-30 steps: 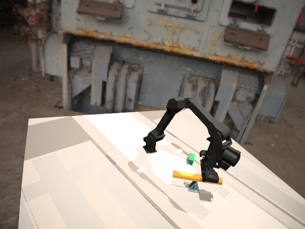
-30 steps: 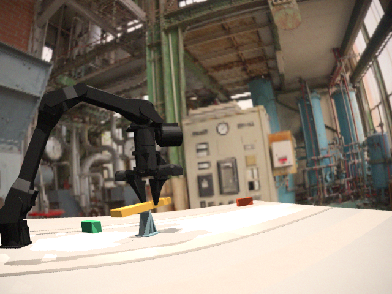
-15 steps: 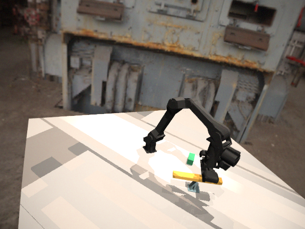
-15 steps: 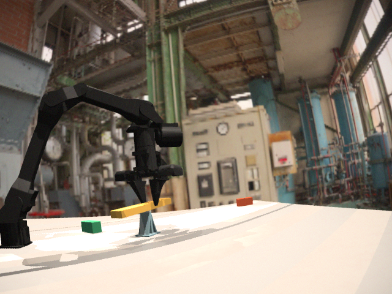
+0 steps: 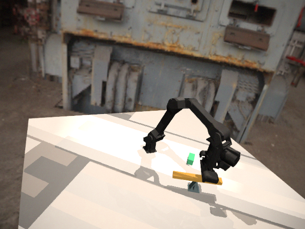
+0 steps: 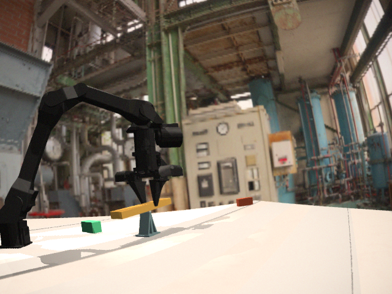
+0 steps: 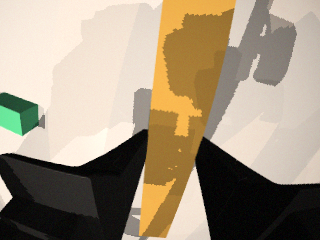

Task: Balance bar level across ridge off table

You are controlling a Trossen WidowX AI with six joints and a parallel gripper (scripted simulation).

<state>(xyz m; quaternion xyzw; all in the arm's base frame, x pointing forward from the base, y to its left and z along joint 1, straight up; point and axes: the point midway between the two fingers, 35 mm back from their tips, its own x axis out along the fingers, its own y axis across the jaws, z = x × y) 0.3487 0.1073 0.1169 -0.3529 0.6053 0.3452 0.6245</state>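
The orange-yellow bar (image 5: 186, 175) (image 6: 129, 211) (image 7: 200, 50) lies across the top of the teal ridge stand (image 5: 193, 188) (image 6: 146, 224), with both ends clear of the table. It looks about level. The ridge top meets the bar's underside or sits just beneath it; contact cannot be told for sure. The ridge is near the bar's middle. My gripper (image 6: 150, 204) (image 7: 172, 138) points down and is shut on the bar, to the right of the ridge in the top view, off the bar's middle. In the wrist view the bar hides the ridge.
A green block (image 5: 190, 159) (image 6: 90, 226) (image 7: 20, 116) lies on the table on the arm-base side of the ridge. A red-brown block (image 6: 244, 201) lies far off at the table's back edge in the exterior view. Shadows of the arm and bar cross the table.
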